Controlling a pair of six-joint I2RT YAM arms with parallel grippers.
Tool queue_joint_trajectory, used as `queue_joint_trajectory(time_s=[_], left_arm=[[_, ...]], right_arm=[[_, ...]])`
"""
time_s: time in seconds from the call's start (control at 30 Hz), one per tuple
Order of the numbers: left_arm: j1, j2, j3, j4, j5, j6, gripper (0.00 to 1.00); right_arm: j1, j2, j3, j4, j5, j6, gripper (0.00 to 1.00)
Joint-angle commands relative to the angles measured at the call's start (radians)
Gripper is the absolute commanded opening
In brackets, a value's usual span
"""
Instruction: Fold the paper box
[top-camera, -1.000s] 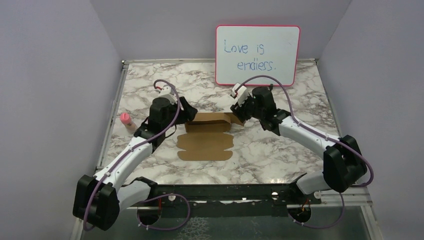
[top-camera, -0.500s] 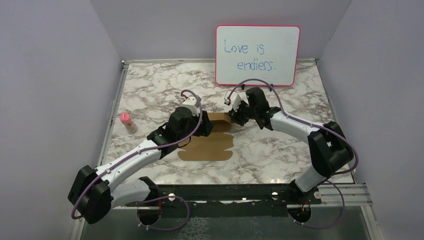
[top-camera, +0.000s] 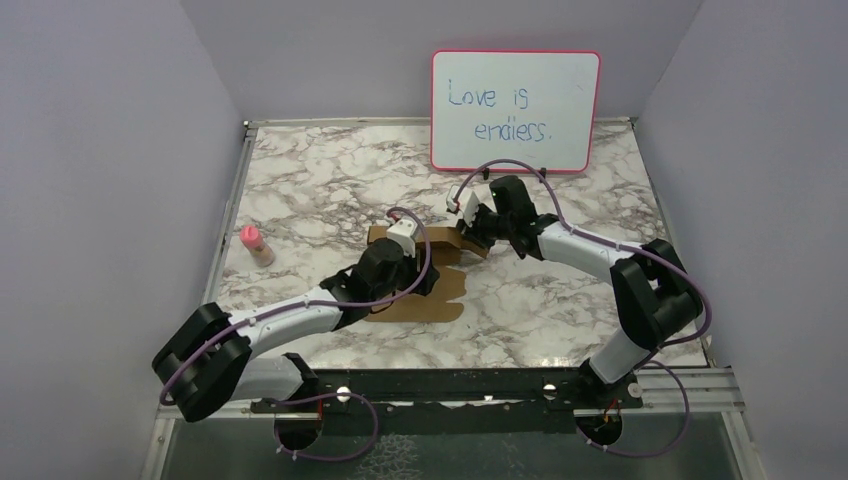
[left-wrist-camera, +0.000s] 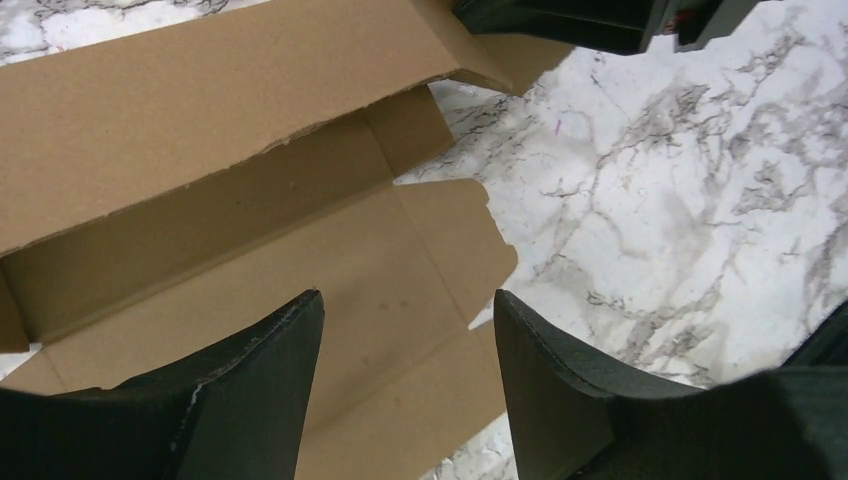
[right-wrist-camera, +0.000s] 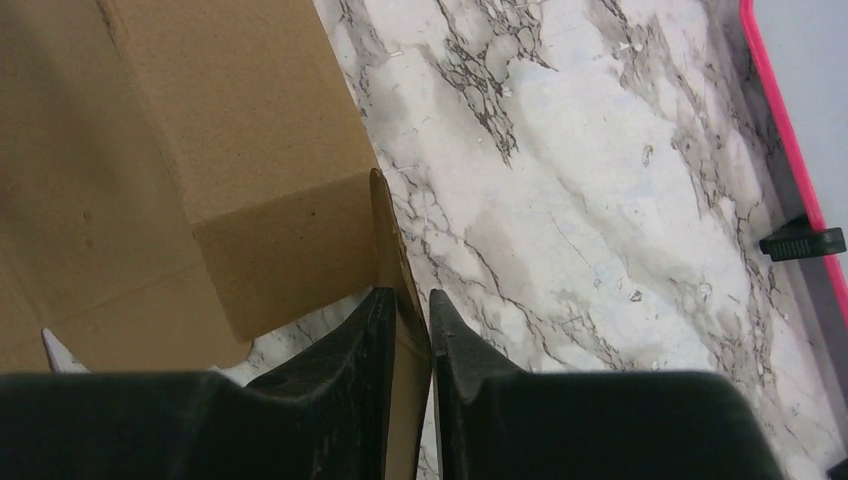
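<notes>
Cardboard box (top-camera: 443, 288), part-folded, mid-counter (top-camera: 560, 300): right hand (right-wrist-camera: 412, 300) slightly open around upright end flap (right-wrist-camera: 388, 235), left hand (left-wrist-camera: 405, 300) apart over flat base; walls going up; next, probably pin base, fold flap inward.

Overview; wrist close-ups on paper box (left-wrist-camera: 200, 130)

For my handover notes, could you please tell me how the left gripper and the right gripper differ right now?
The left gripper is open and holds nothing; the right gripper is slightly open around an upright flap of the paper box. The left gripper points down over the box's flat panel; the right gripper sits at its right edge. Both have dark fingers.
</notes>
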Motion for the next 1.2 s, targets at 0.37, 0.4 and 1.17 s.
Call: queue_joint_trajectory(time_s=[0.37,0.4,1.17], left_arm=[[-0.099,0.222,-0.071,0.491,-0.244,0.109,0.67],[-0.110,0.243,-0.077,0.529,-0.266,0.108,0.67],[-0.189,0.675,0.005,0.963,-0.530,0.154,0.80]], right_arm=[[-0.004,0.025,0.035,-0.023,-0.079,-0.028,0.15],[-0.004,0.026,0.035,-0.020,-0.078,-0.027,0.15],[-0.004,0.030,0.045,-0.052,-0.111,-0.025,0.14]])
